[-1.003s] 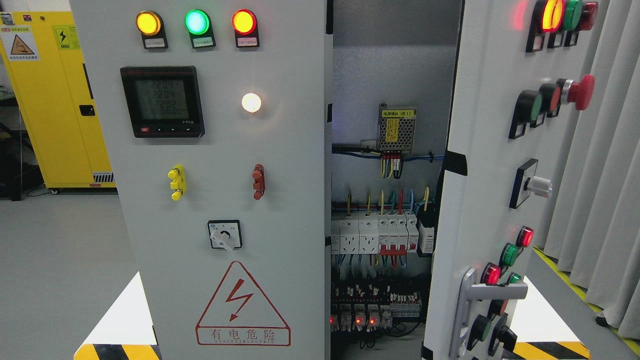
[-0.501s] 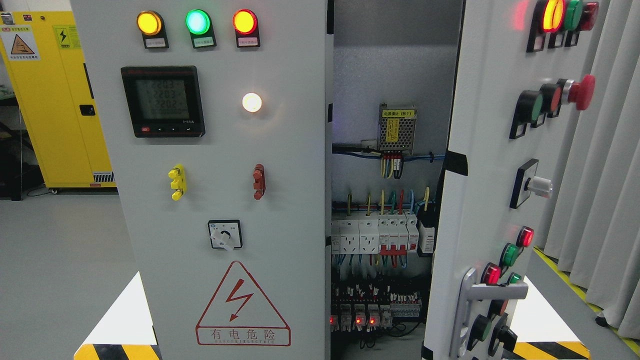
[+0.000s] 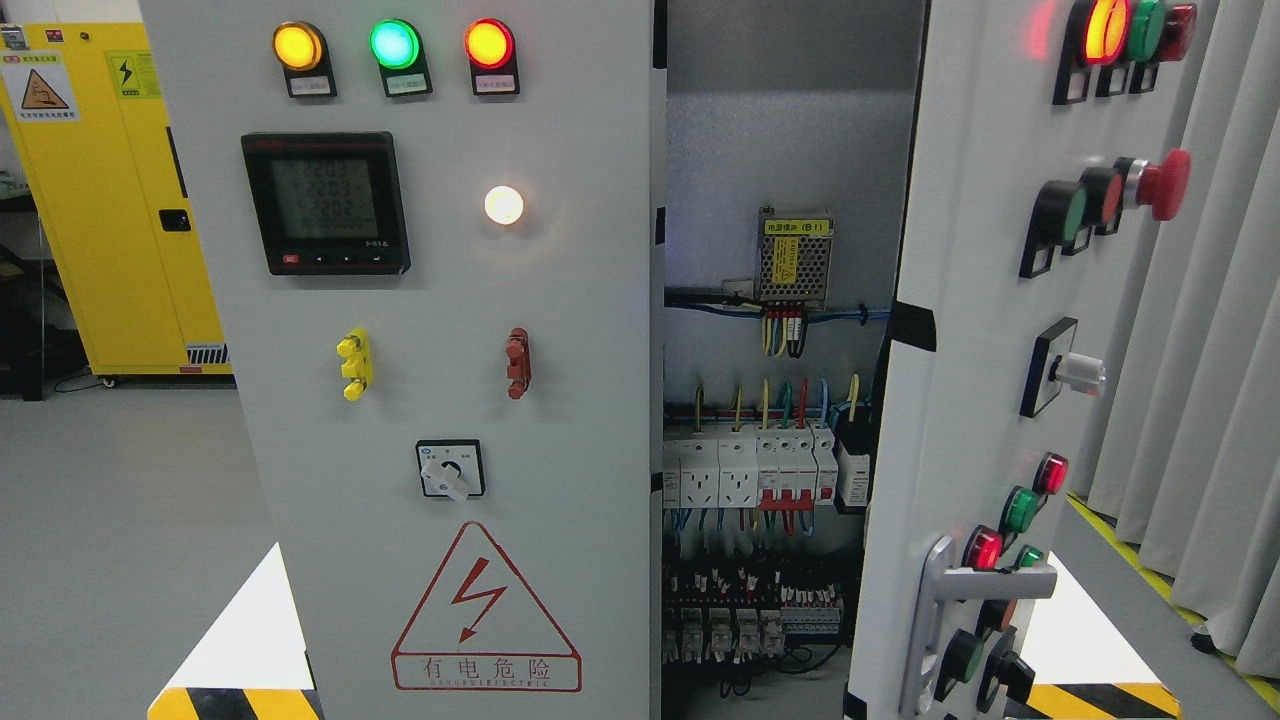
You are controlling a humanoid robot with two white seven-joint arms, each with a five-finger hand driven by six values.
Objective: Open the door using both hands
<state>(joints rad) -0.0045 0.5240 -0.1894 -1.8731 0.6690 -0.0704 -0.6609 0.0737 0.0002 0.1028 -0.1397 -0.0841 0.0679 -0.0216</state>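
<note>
Nothing large has shifted since half a second ago: both doors stand as they did, and only the small red lamps on the relay row [image 3: 715, 635] at the bottom of the cabinet opening, lit before, now look dark, while the digits on the meter [image 3: 326, 203] have flickered to other figures too blurred to read.

Neither robot hand nor arm shows anywhere in the head view, so whether the fingers are spread or curled cannot be told.

Taking the meter as landmark: it sits on the left door [image 3: 420, 400], which faces the camera nearly flat and whose top and bottom are cut off by the picture's edges. Above the meter are three lit lamps, amber [image 3: 298, 46], green [image 3: 394, 44] and red [image 3: 488, 44]; to its right a white lamp [image 3: 503, 205]; below it a rotary switch [image 3: 449, 470] and a red-bordered warning triangle [image 3: 485, 610].

Farther right of the meter the cabinet stands open, showing a power supply [image 3: 793, 256], coloured wires and a row of white breakers [image 3: 765, 470]; the lower wiring is dark and hard to make out. Beyond that gap the right door [image 3: 960, 330] is swung outward, seen edge-on, so its buttons, a red mushroom stop [image 3: 1160, 184] among them, overlap one another. Its metal handle [image 3: 985, 585] sits low, partly in front of a red lamp.

Left of the meter a yellow cabinet [image 3: 90, 200] is half hidden by the left door. Grey curtains [image 3: 1210, 330] hang at the far right.
</note>
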